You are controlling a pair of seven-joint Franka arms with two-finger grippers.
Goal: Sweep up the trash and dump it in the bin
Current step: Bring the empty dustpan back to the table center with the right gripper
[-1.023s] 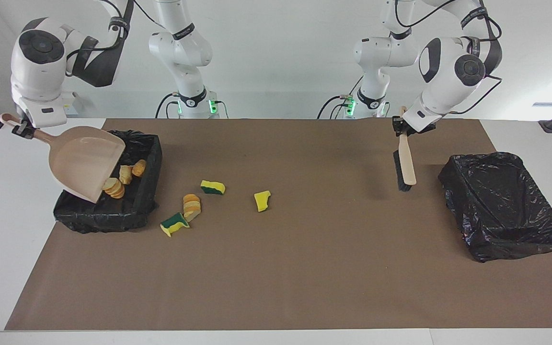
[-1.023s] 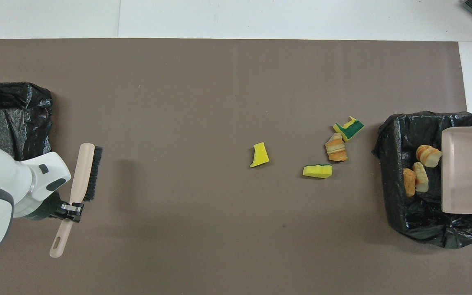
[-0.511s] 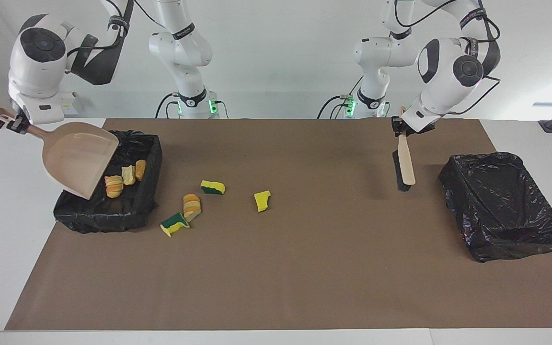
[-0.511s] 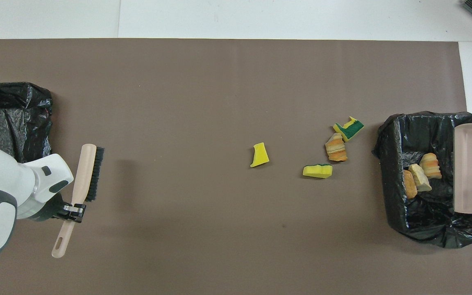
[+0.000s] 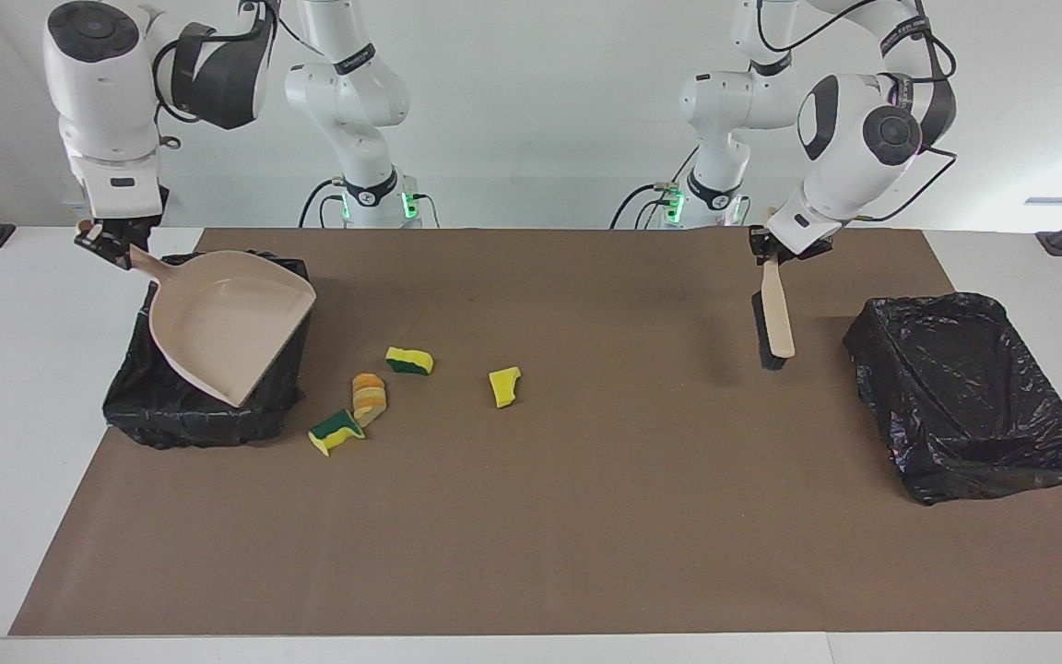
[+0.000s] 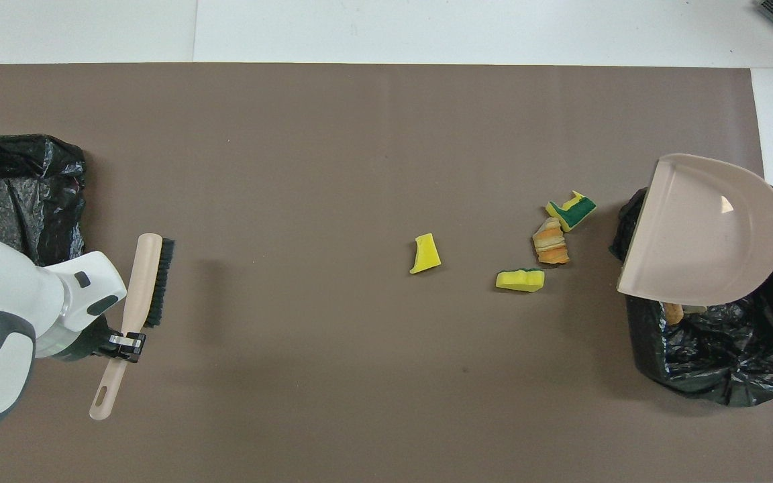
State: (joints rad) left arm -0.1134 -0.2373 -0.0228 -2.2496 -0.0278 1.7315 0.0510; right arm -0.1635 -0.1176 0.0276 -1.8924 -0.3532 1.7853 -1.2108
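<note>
We see the right claw (image 5: 105, 242) clenched on the dustpan (image 5: 229, 323) handle, holding the pan up over the bin (image 5: 181, 420) at the right arm's end of the tabletop (image 5: 586, 516). The pan hides most of the bin's opening; its straight lip overhangs the bin rim toward the middle of the mat. In the overhead view a bread-like scrap (image 6: 674, 311) peeks out from under the pan, inside the bin.

Four pcs of trash lie on the mat just beside that bin: a green-backed sponge chunk (image 5: 336, 432) touching a bread piece (image 5: 369, 397), another sponge chunk (image 5: 409, 361) nearer the robots, and a yellow chunk (image 5: 504, 385) apart from them, toward the middle.

Our left claw (image 5: 770, 247) is clenched on the brush (image 5: 775, 318) handle, bristles hanging down over open mat, near the second bin (image 5: 969, 397) at the left arm's end.

Between brush and yellow chunk the mat is bare, w/ wide room; the mat strip farthest from the robots is open too.
</note>
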